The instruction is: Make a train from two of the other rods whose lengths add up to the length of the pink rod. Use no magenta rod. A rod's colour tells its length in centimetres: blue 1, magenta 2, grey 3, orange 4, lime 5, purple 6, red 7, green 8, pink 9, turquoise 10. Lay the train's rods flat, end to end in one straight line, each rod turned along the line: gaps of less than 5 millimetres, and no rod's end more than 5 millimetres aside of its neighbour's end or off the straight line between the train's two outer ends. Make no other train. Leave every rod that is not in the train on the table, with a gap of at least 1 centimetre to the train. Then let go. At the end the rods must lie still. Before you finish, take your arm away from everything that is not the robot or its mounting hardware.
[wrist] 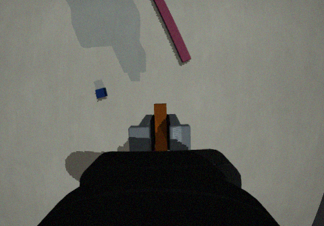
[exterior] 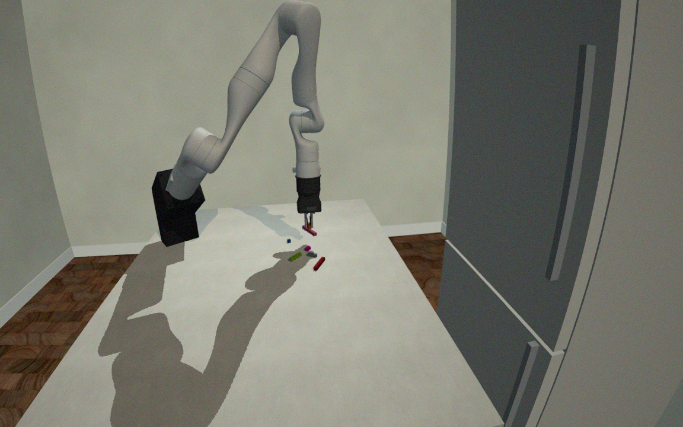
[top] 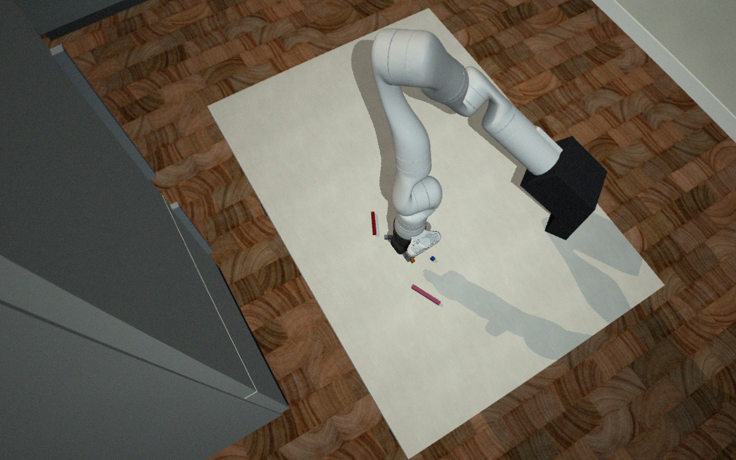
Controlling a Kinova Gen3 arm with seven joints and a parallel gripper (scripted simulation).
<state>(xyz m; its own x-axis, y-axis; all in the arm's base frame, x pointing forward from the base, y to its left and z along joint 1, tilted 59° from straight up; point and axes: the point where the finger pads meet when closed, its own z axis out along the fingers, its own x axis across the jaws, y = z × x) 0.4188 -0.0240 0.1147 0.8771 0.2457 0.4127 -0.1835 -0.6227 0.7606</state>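
Note:
My gripper (top: 408, 257) (exterior: 309, 220) (wrist: 160, 127) is shut on the orange rod (top: 412, 260) (exterior: 309, 226) (wrist: 160, 113) and holds it above the table. The pink rod (top: 425, 294) (exterior: 312, 232) (wrist: 171, 27) lies ahead of it in the wrist view, turned at an angle to the orange one. The blue rod (top: 432, 258) (exterior: 289, 241) (wrist: 100, 93) lies to its left there. In the exterior view, the lime rod (exterior: 294, 257), magenta rod (exterior: 307, 248), grey rod (top: 387, 236) (exterior: 311, 254) and red rod (top: 373, 223) (exterior: 319, 264) lie nearer the camera, apart. The arm hides lime and magenta in the top view.
The pale table top (top: 302, 171) (exterior: 333, 345) carries the rods and the arm's shadow. The black arm base (top: 568, 186) (exterior: 176, 212) stands at one edge. A grey fridge (top: 73, 229) (exterior: 519, 159) stands beyond the opposite edge.

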